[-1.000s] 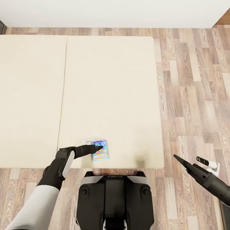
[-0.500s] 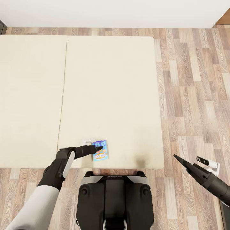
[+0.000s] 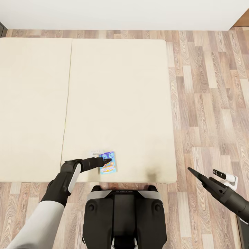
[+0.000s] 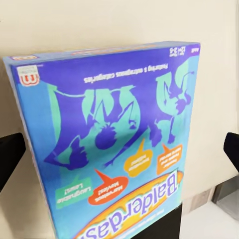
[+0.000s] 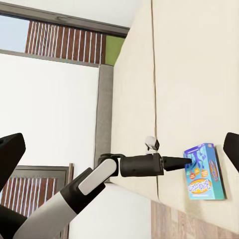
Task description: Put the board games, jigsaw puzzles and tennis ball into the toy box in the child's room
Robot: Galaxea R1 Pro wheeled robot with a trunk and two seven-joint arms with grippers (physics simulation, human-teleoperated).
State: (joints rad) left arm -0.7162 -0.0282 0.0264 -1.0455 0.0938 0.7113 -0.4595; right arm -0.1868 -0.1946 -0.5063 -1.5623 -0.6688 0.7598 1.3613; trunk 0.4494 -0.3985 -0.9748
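Game [image 3: 108,163]: lower centre of head view, seen lying flat on bed [image 3: 117,103] near its front edge.
L gripper [image 3: 106,160]: placed at game's left side; fingers [image 4: 11,154] seen wide apart in wrist view, box between them, no grip yet.
R gripper [image 3: 192,171]: held over floor [image 3: 207,103], lower right; open or closed can't be told.
Handling: judged light, stiff card, prob. slick; best pinched across short width.
Axis: long side runs up-down in frame, slightly tilted; printed face up.
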